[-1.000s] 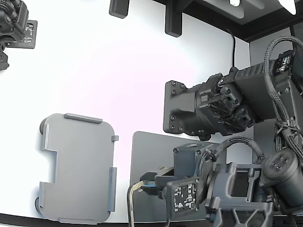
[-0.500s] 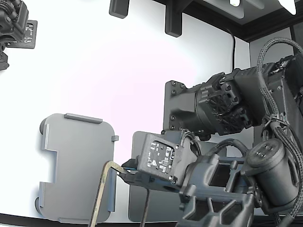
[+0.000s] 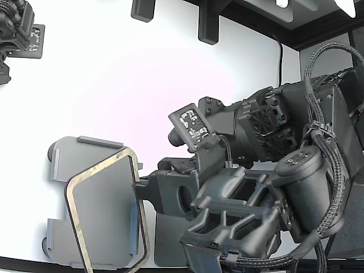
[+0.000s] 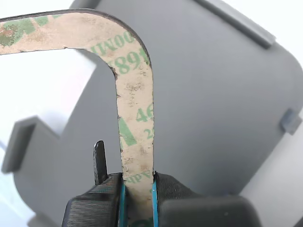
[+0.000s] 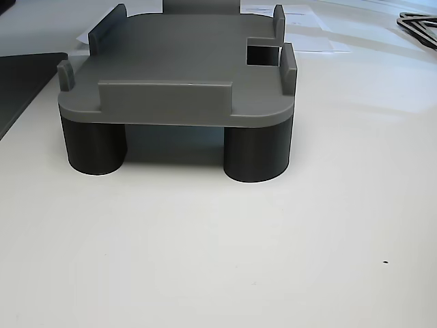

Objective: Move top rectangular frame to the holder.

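The tan-olive rectangular frame (image 3: pixel 98 166) hangs over the light grey holder (image 3: pixel 77 156), skewed to the holder's outline; whether it touches cannot be told. My gripper (image 3: pixel 140 183) is shut on the frame's long side nearest the arm. In the wrist view the jaws (image 4: pixel 137 201) pinch the printed tan strip of the frame (image 4: pixel 135 118) above the holder's flat top (image 4: pixel 213 104). In the other view the holder (image 5: pixel 177 68) stands on dark round legs, and the frame does not show.
A dark grey flat mat (image 3: pixel 166 244) lies under my arm, on the exterior view's right of the holder; it also shows in the other view (image 5: pixel 20 82). A second arm (image 3: pixel 17 34) sits at the far left. Dark brackets (image 3: pixel 207 25) stand at the back.
My gripper has swung to the exterior view's left, from above the mat to beside the holder. The frame went with it, turning from edge-on to hanging tilted over the holder.
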You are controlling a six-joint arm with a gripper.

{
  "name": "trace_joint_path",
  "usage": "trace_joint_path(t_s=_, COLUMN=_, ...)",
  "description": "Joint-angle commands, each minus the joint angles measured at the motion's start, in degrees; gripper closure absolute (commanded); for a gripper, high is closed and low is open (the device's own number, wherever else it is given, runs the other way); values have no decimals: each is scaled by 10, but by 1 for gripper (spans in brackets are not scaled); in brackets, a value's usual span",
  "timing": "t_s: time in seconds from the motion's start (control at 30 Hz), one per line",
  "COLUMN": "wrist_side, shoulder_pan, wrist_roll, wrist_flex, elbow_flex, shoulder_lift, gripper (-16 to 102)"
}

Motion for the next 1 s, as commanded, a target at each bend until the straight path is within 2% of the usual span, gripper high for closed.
trace_joint_path(t_s=0.0, wrist_side=-12, shoulder_pan=-11, wrist_roll=104, wrist_flex=4, elbow_flex=4, shoulder_lift=19, gripper=99)
trace_joint_path(t_s=0.23, wrist_side=-53, shoulder_pan=-18, wrist_roll=213, wrist_flex=3, elbow_flex=18, shoulder_lift=-2, gripper=99)
trace_joint_path(t_s=0.5, wrist_side=-80, shoulder_pan=-49, wrist_roll=211, wrist_flex=1, elbow_flex=11, shoulder_lift=-33, gripper=99)
trace_joint_path(t_s=0.97, wrist_side=-149, shoulder_pan=-73, wrist_roll=195, wrist_flex=-41, elbow_flex=67, shoulder_lift=0, gripper=99)
